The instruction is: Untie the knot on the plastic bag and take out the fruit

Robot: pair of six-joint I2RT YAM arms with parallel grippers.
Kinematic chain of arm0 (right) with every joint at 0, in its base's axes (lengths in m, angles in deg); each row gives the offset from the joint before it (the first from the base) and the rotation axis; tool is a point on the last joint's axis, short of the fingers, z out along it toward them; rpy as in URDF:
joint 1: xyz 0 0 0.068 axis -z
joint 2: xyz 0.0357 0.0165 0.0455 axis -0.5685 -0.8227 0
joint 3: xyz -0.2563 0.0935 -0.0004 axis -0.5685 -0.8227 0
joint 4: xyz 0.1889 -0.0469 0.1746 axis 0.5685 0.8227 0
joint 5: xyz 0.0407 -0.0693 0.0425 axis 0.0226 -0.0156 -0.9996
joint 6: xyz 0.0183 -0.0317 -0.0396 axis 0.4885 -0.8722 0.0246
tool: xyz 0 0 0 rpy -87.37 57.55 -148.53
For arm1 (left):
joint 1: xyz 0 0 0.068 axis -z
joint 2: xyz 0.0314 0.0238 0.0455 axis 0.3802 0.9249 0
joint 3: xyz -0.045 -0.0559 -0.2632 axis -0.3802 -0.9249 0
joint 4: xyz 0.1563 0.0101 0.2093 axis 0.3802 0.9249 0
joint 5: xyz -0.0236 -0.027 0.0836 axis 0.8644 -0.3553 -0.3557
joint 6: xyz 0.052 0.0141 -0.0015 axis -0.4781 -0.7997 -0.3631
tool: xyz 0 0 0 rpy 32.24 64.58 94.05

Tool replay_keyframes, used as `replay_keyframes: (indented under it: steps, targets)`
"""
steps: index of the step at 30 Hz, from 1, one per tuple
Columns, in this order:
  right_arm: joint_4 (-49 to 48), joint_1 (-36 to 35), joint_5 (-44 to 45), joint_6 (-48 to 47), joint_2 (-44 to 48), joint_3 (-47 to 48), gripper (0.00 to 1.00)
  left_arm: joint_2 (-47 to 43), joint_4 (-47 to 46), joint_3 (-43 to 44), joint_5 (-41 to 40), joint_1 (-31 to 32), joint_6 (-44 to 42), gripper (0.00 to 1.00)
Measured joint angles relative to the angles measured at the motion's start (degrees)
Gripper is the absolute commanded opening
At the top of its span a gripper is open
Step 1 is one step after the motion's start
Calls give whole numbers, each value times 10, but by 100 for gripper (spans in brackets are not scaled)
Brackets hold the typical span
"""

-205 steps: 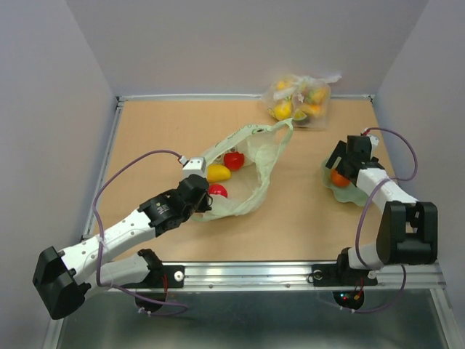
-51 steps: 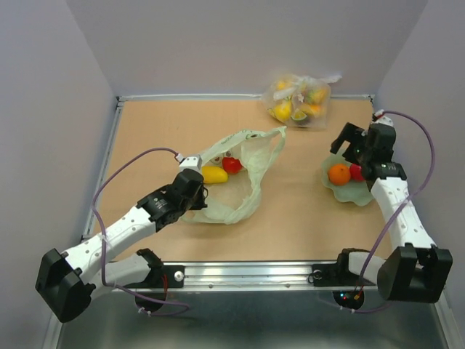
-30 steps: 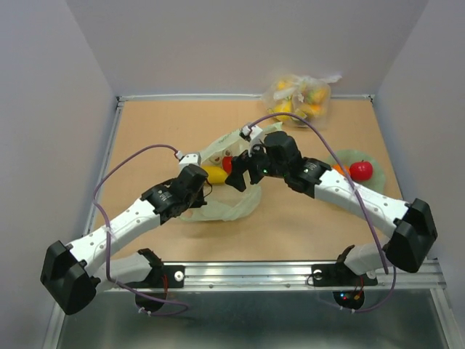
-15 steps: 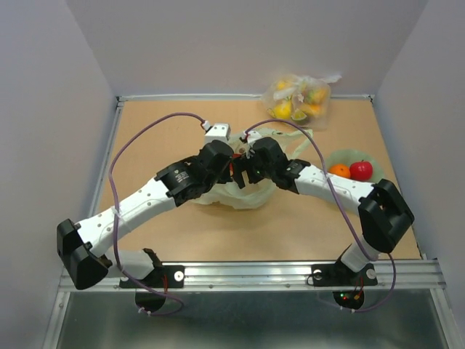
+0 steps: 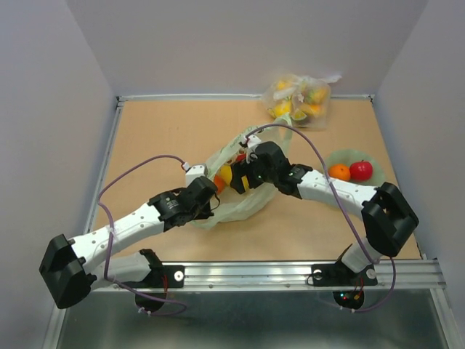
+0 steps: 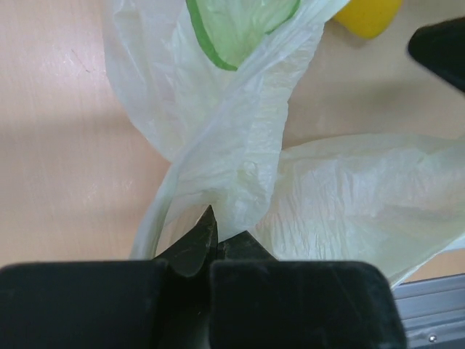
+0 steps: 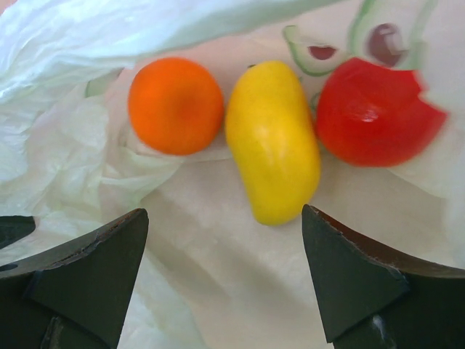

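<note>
The pale green plastic bag (image 5: 243, 202) lies open at mid-table; no tied knot shows, and a handle loop (image 5: 245, 136) lies loose. Inside it are an orange fruit (image 7: 176, 105), a yellow mango (image 7: 272, 138) and a red fruit (image 7: 374, 113). My right gripper (image 5: 242, 179) hangs open over the bag's mouth, its jaws wide apart just short of the mango (image 5: 226, 174). My left gripper (image 5: 206, 201) is shut on a fold of the bag (image 6: 240, 145) at its near left edge. Another orange fruit (image 5: 338, 171) and a red apple (image 5: 361, 170) sit on the green plate (image 5: 349, 156).
A clear bag (image 5: 298, 98) of yellow fruit stands against the back wall, right of centre. The plate is near the right edge. Walls close in the table on three sides. The right gripper's black tip (image 6: 439, 43) shows in the left wrist view.
My right arm left a red fruit on the plate and swung left to the bag, now open over its mouth. My left gripper went back and came near-left again with the bag.
</note>
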Motion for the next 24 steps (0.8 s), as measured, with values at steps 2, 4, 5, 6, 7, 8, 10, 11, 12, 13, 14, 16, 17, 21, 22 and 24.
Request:
replay_keyframes:
  steps: [2,4,5,6,7,8,10,11,12,13,14,16,17,21,22,24]
  targets:
    - [-7,-11,-10,0,-8,0,91,-9,0,0,3,0,7,0]
    - [-15,-23,-15,0,-22,1,91,-14,0,0,9,0,12,0]
    - [-17,-26,-16,0,-26,1,91,-15,-2,-3,12,0,14,0]
    - [-19,-33,-17,0,-35,2,91,-15,-3,-7,14,0,16,0]
    - [-21,-37,-18,0,-42,2,91,-15,-2,-12,15,0,18,0]
    - [-21,-42,-19,0,-50,3,91,-15,-1,-16,16,0,22,0]
    - [-23,-51,-21,0,-63,8,91,-15,5,-18,12,0,28,0]
    - [-27,-54,-21,0,-68,12,92,-16,5,-18,9,0,31,0]
    - [-33,-56,-21,0,-74,16,93,-18,5,-18,4,0,35,0]
    - [-46,-59,-21,0,-81,19,93,-22,6,-18,0,0,38,0]
    - [-56,-60,-21,0,-85,21,94,-25,6,-18,-3,-2,40,0]
    - [-78,-61,-22,0,-92,23,96,-30,7,-18,-10,-4,44,0]
    - [-96,-63,-24,0,-99,24,98,-30,8,-18,-11,-4,45,0]
    - [-164,-63,-36,9,-138,34,100,-30,11,-15,-17,-4,48,0]
    - [-175,-63,-36,11,-145,34,100,-30,12,-13,-18,-4,48,0]
    - [-201,-63,-36,17,-166,35,100,-30,13,-9,-20,-5,48,0]
